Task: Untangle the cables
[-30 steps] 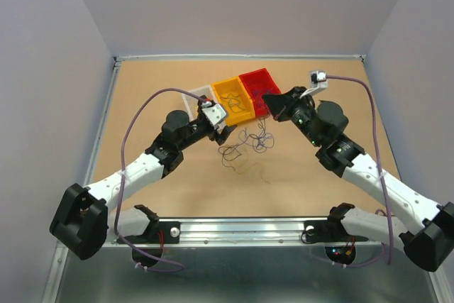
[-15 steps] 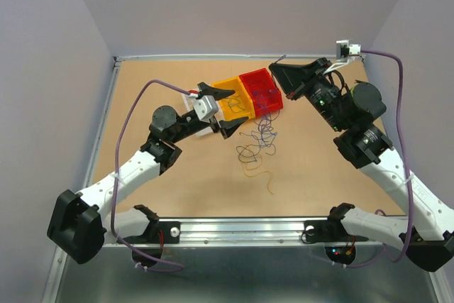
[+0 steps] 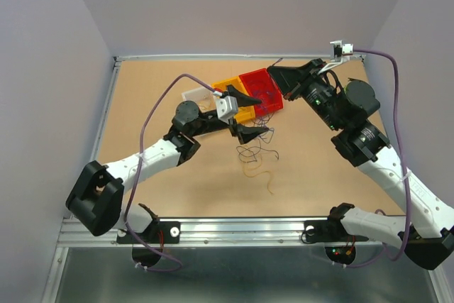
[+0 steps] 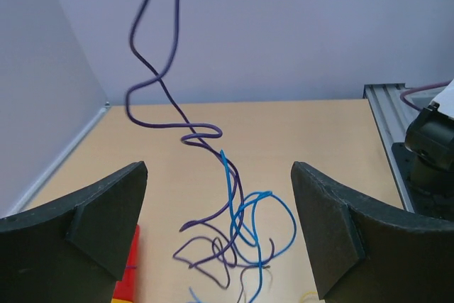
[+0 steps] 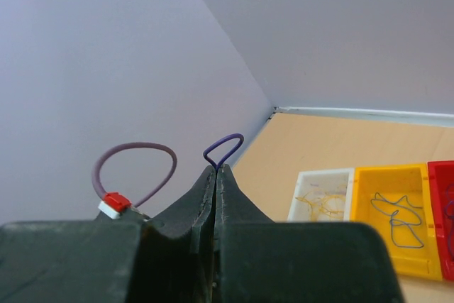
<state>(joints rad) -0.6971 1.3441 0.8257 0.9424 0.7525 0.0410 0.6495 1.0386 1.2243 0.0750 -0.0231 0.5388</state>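
The right gripper (image 5: 216, 169) has its jaws pressed flat together on the dark purple cable (image 4: 152, 83), with only a small loop poking past the tips, raised over the far part of the table (image 3: 298, 175). That cable runs down into the tangle of cables (image 3: 257, 143) lying on the table just on the near side of the red bin (image 3: 264, 90), where it winds through a blue cable (image 4: 277, 207). The left gripper (image 4: 218, 169) hovers at the tangle, jaws spread wide and empty. As I judge it, more pull could cinch purple and blue into a tighter knot or drag the whole clump. The hair-thin strand could slide from the pinch, and the left jaws, closing here, might trap 2 strands at once.
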